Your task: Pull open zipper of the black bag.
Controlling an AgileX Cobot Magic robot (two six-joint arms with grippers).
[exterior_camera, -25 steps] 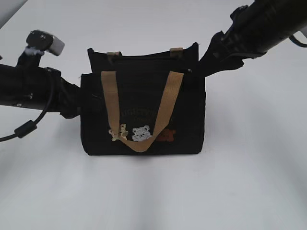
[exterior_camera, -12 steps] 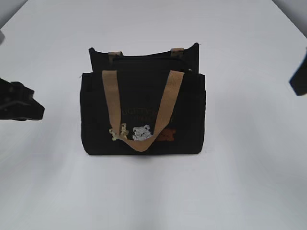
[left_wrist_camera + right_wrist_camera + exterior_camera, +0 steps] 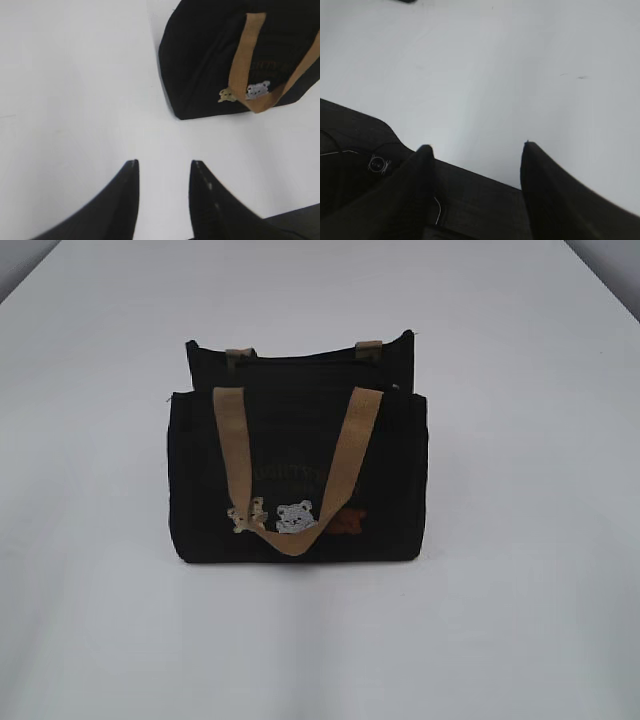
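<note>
The black bag [image 3: 300,480] stands upright in the middle of the white table, its tan handle [image 3: 350,450] hanging over the bear patches. The zipper [image 3: 300,363] shows as a dark line along the top; its pull is too small to make out there. Neither arm appears in the exterior view. In the left wrist view the bag [image 3: 210,60] sits at the upper right, well beyond my left gripper [image 3: 162,164], which is open over bare table. My right gripper [image 3: 476,147] is open, with black material that is not the bag close below it and a thin silver wire [image 3: 438,210] beside its left finger.
The white table [image 3: 520,620] spreads on all sides of the bag. A round metal rivet [image 3: 378,163] sits on the black material in the right wrist view. A small dark object [image 3: 402,1] lies at the far edge there.
Both arms have pulled away from the bag's sides and left the exterior view, the left one leftward and the right one rightward. The bag has stayed in place.
</note>
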